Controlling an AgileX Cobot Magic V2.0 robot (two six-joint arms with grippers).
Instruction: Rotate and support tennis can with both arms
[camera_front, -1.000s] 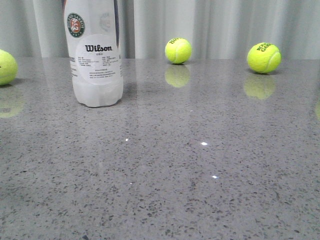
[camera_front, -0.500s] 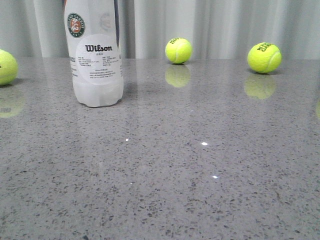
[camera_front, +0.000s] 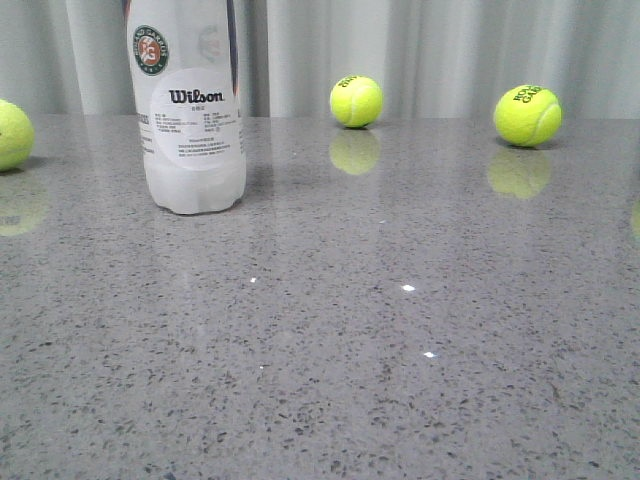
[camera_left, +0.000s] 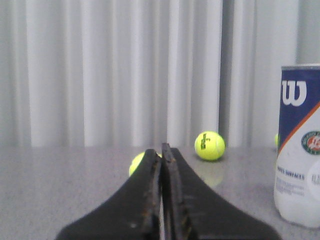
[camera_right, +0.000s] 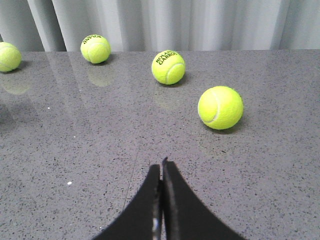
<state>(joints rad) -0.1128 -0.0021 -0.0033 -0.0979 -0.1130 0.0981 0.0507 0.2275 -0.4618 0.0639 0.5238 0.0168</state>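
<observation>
Wilson tennis can stands upright, upper left, ungrasped; left gripper and right gripper are pressed together, empty.

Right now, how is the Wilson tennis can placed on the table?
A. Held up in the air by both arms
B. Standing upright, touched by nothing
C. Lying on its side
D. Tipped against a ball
B: the tennis can stands upright on the table, nothing touching it.

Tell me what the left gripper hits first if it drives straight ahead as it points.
Probably a tennis ball peeking just behind the shut left gripper; depth is unclear. The tennis can stands off to the side.
</observation>
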